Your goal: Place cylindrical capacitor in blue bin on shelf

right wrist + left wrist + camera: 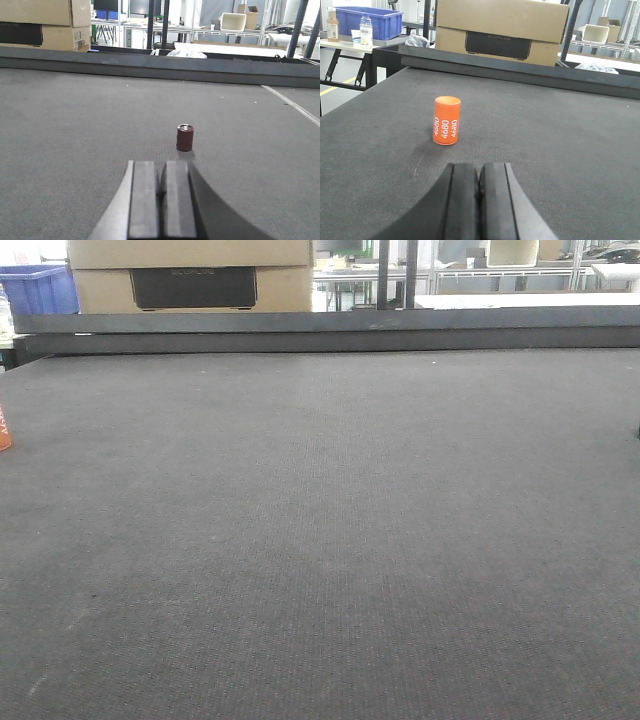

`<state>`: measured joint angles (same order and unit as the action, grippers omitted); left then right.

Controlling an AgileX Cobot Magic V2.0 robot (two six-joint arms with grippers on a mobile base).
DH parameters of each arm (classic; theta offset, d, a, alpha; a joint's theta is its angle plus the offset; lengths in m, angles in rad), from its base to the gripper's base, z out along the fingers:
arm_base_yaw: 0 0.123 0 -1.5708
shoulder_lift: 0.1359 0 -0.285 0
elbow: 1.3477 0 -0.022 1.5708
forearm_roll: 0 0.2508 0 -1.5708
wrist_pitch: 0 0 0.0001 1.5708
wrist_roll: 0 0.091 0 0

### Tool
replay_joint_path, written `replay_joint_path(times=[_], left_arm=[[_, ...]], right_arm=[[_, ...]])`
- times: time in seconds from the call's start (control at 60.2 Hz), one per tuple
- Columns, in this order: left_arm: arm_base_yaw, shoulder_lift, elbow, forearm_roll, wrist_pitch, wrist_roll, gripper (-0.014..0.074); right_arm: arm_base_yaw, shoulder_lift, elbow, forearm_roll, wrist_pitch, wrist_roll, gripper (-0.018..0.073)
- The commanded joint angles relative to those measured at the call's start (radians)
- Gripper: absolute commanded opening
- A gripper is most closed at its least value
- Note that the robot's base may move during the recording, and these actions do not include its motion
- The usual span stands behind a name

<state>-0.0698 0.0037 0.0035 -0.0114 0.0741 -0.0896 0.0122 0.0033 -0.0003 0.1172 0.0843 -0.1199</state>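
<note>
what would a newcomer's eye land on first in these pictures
The bright orange cylinder marked 4680 stands upright on the dark mat, ahead and a little left of the left gripper, which is shut. Next comes the small dark red cylinder with a silver top, upright just ahead of the right gripper, also shut. A big cardboard box sits beyond the mat's far edge.

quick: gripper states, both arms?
Left gripper: closed, empty; orange cylinder stands ahead, untouched.
Right gripper: closed, empty; dark red cylinder stands ahead, untouched.
</note>
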Motion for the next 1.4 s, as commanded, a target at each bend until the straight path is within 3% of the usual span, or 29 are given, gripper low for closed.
replay_joint_path(times=[0.0, 0.366, 0.781, 1.03, 1.213, 1.38], left_arm=[[-0.007, -0.004, -0.003, -0.005, -0.014, -0.008, -0.0111], [-0.007, -0.004, -0.003, -0.005, -0.02, -0.008, -0.0111], [-0.007, -0.004, -0.003, -0.005, -0.142, -0.008, -0.0111], [-0.007, -0.004, -0.003, -0.005, -0.246, -0.008, -0.0111], [-0.007, -0.004, -0.199, -0.001, -0.15, 0.021, -0.0111], [-0.007, 0.113, -0.467, 0.096, 0.103, 0.036, -0.0104]], right_arm=[[-0.005, -0.003, 0.0, -0.002, -0.019, 0.0, -0.0163], [-0.005, -0.003, 0.0, -0.002, -0.019, 0.0, -0.0163], [-0.004, -0.003, 0.0, -0.002, -0.057, 0.0, -0.0163], [-0.004, -0.003, 0.0, -0.002, -0.217, 0.0, -0.0163], [-0.002, -0.003, -0.143, 0.003, -0.185, 0.0, -0.0163], [-0.002, 0.033, -0.425, 0.003, 0.02, 0.0, -0.0163]])
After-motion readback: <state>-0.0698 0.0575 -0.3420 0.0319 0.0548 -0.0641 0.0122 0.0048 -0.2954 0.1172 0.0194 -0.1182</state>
